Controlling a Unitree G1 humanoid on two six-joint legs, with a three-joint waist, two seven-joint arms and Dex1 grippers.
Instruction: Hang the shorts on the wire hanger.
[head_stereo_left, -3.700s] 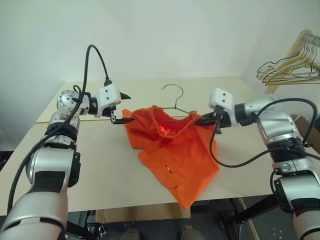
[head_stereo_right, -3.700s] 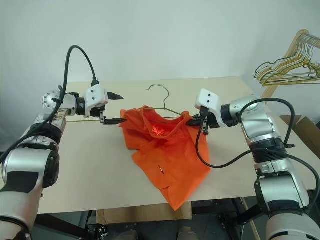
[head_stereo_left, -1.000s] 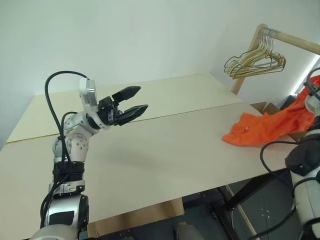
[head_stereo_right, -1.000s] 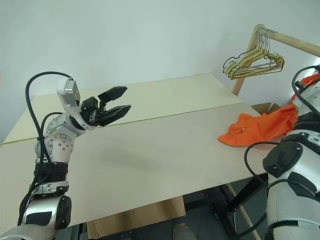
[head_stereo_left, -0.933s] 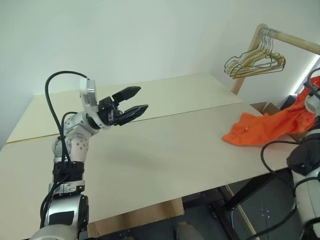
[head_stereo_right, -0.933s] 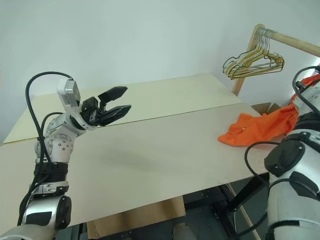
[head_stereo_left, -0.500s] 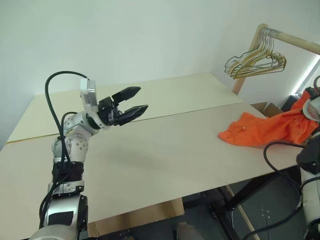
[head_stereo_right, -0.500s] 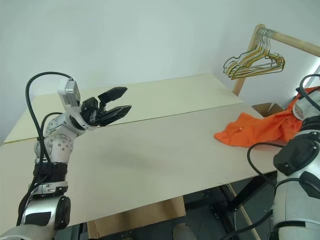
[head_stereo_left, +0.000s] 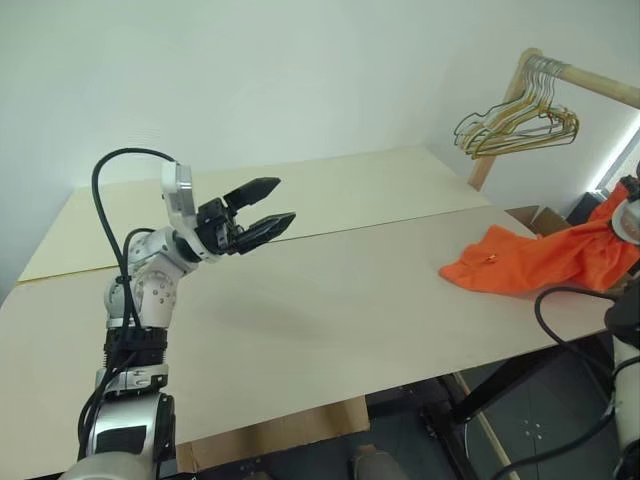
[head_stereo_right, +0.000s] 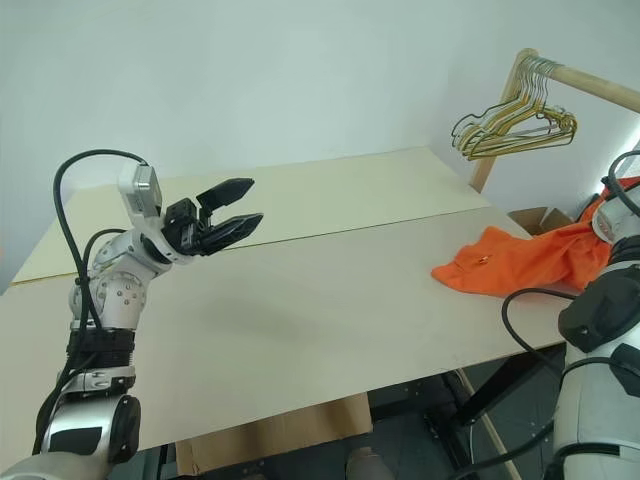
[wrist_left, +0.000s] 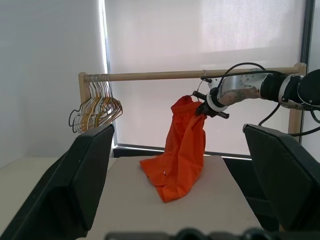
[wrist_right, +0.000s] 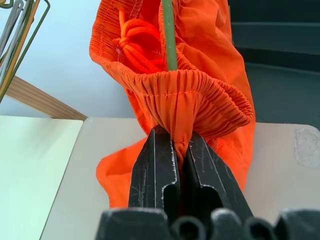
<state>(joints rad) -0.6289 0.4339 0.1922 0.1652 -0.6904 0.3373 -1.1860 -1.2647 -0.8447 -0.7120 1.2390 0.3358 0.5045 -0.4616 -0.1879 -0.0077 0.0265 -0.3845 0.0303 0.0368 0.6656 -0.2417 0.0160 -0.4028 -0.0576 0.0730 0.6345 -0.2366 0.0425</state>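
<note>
The orange shorts (head_stereo_left: 530, 262) hang by their gathered waistband (wrist_right: 200, 95) off the table's right end, and the lower part lies on the tabletop. My right gripper (wrist_right: 174, 137) is shut on the waistband, held up just under the wooden rod (wrist_left: 190, 75). The thin green wire hanger (wrist_right: 169, 35) rises out of the waistband above the gripper. Whether its hook is on the rod I cannot tell. My left gripper (head_stereo_left: 285, 199) stands open with nothing in it, above the left part of the table and far from the shorts. Its fingers (wrist_left: 75, 185) point toward the shorts.
The pale table (head_stereo_left: 330, 300) stretches between the two arms. A wooden clothes rack (head_stereo_left: 590, 80) stands at the right, with a bunch of gold wire hangers (head_stereo_left: 515, 125) at its far end. A cardboard box (head_stereo_left: 540, 215) sits below the rack.
My right hand has risen a little and moved far to the right, so the held end of the shorts now hangs at the right edge. The left gripper has risen and moved a little way, still open.
</note>
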